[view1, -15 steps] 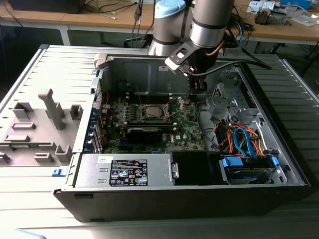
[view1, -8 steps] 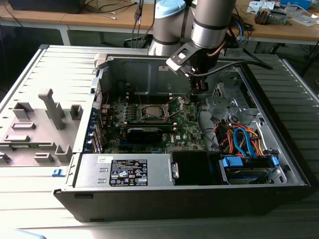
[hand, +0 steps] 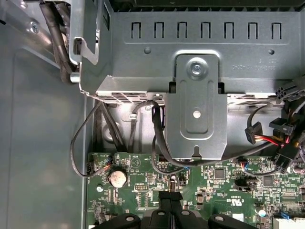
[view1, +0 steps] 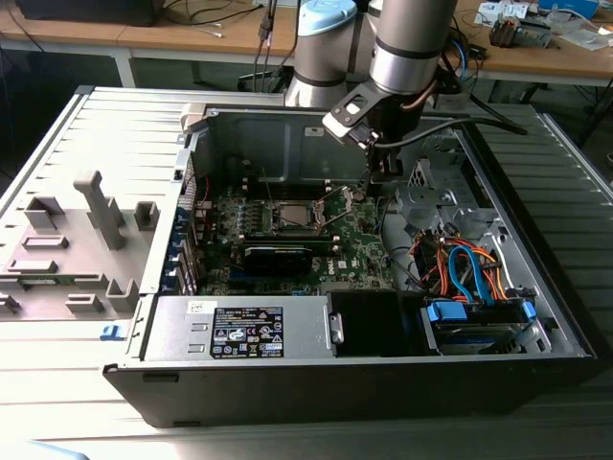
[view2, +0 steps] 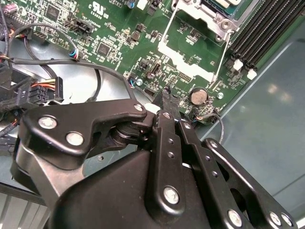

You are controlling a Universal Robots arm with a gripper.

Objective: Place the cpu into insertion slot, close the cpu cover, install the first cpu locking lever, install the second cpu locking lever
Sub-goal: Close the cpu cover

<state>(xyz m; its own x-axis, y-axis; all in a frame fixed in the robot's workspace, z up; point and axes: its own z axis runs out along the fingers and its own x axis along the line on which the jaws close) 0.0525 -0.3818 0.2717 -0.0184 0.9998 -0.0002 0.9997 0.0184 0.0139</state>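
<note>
Cpu (view2: 220, 4), pale grey face, looks seated in the slot (view1: 270, 220) mid-board; I can't confirm it's flush. Cover (view2: 187, 62), a thin silver frame, stands open beside it. My pincer (view2: 167, 99) is pressed together and empty, near the coin cell (view2: 198, 95). Risks: the tips snag cables, or the cover gets shut on a skewed cpu and bends pins.
</note>
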